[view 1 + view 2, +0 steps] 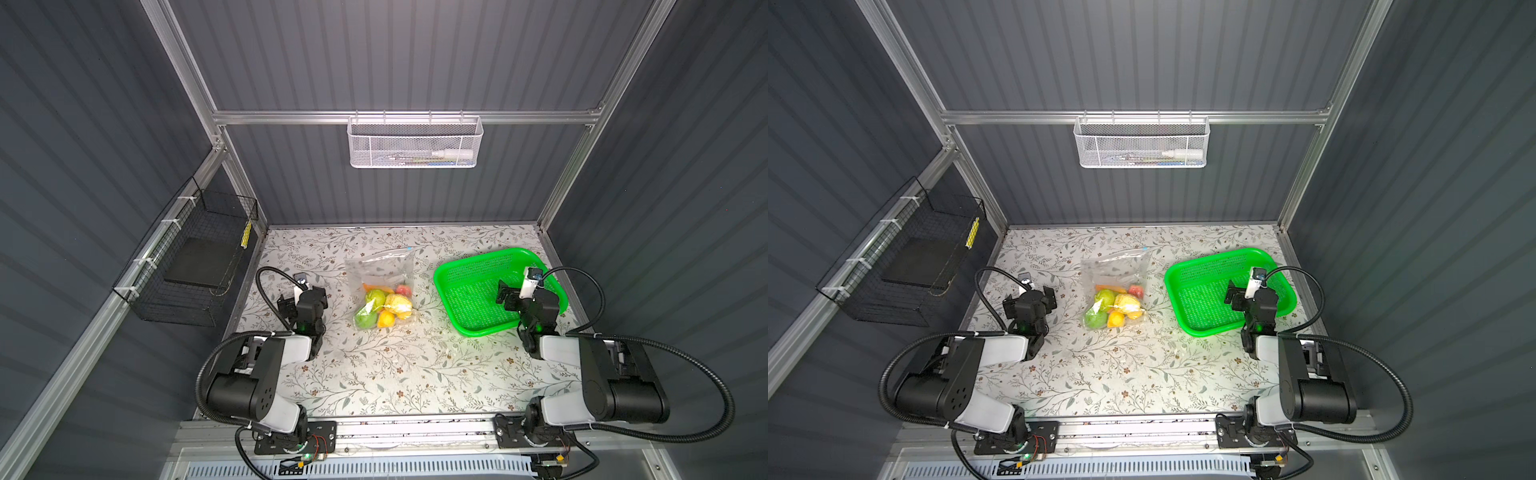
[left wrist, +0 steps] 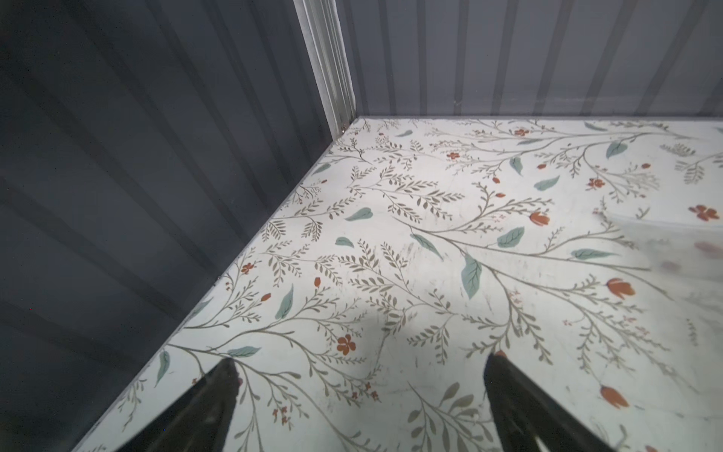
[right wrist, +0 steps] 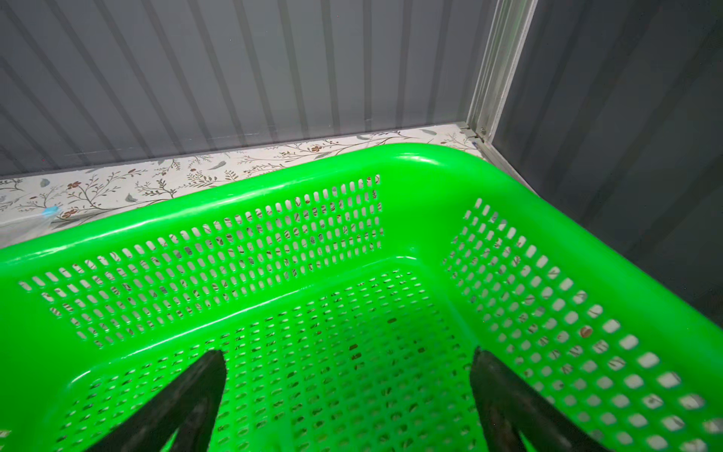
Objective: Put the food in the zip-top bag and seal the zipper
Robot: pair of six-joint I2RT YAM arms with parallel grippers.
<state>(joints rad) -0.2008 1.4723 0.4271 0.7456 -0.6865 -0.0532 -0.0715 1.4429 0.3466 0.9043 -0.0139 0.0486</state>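
Food (image 1: 384, 305) all inside zip-top bag (image 1: 374, 266), mid-surface (image 1: 374, 374); green basket (image 1: 473, 261) empty. Left jaws wide, empty, near bag; right jaws wide, empty, over basket. Blue slider (image 1: 409, 248) at bag's far corner; seal uncertain. If unsealed: pin one zipper end, drag slider full length, slowly.

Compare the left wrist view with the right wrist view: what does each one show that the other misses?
Only the left wrist view: the left gripper, jaws wide open and empty, over a bare stretch of the floral table. Only the right wrist view: the right gripper, also open and empty, over the green basket, whose visible part holds nothing, plus the zipper's blue slider. Both: the table, grey ribbed walls, an aluminium corner post, and a blurry edge of the zip-top bag.
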